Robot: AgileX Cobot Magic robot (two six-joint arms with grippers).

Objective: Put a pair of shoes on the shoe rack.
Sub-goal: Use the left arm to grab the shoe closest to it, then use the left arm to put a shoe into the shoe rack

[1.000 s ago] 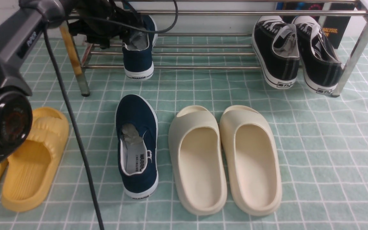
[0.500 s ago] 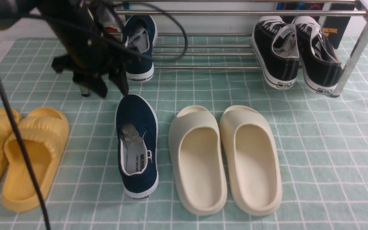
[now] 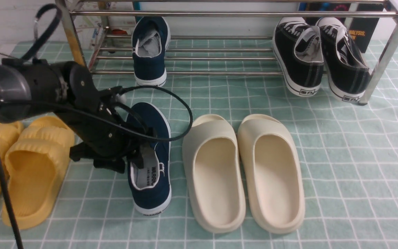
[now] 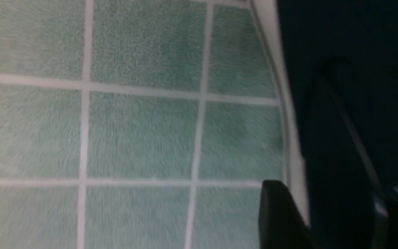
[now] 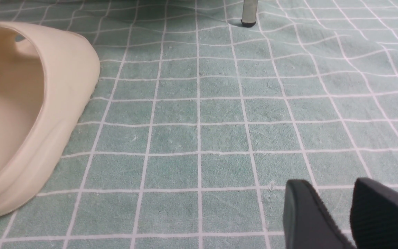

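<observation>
Navy canvas, white sole: one slip-on [image 3: 149, 155] lies on the green checked cloth [image 3: 323, 138] in front of the rack, toe toward it. I read "WARRIOR" on its grey insole and again on the heel strip. Its mate [image 3: 150, 52] sits on the lower bars of the chrome shoe rack [image 3: 219, 14], near the left end, heel out and hanging over the front bar.

My left end effector [image 3: 128, 162] is down at the floor shoe's left side. One finger is inside the opening and the other outside the wall, by the sole. I cannot tell whether they pinch it yet.

Cream slides [image 3: 212, 173] lie just right of the floor shoe and yellow slides [image 3: 29, 173] to its left. Black lace-up sneakers [image 3: 302, 55] lean on the rack's right end, and their heel tags are too small to read. Behind them a dark box [image 3: 365, 33] shows orange letters ending "ALYSIS".

My right end effector [image 5: 333, 193] hangs over bare cloth near a cream slide, fingers slightly parted and empty.
</observation>
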